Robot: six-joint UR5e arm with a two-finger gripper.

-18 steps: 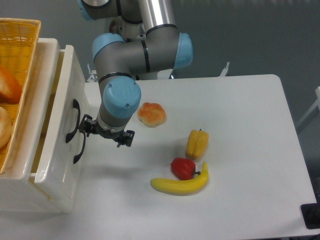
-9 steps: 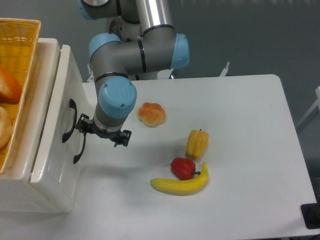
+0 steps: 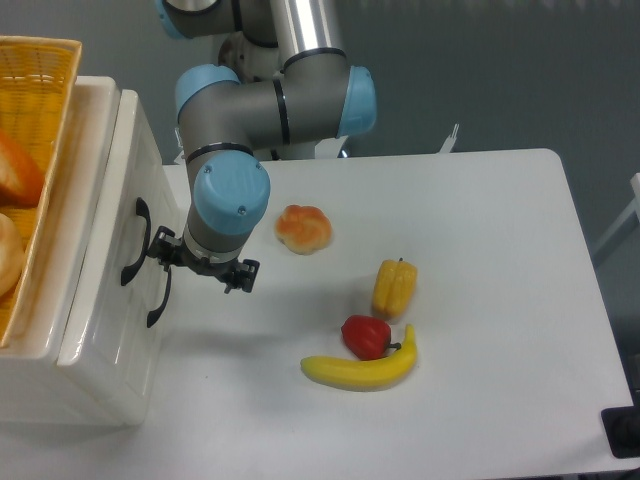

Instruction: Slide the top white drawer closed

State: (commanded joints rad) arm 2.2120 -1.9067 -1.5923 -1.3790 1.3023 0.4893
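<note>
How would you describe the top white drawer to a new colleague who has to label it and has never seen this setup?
Start at the white cabinet on the table's left edge, beneath the orange wicker basket. Its front has two black curved handles: the top white drawer carries the upper handle, right beside the gripper. The lower drawer's handle sits below it, nearer the table surface.

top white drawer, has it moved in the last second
Yes. The top white drawer has slid left into the cabinet, its front now nearly flush with the lower drawer; the gripper followed it left.
</note>
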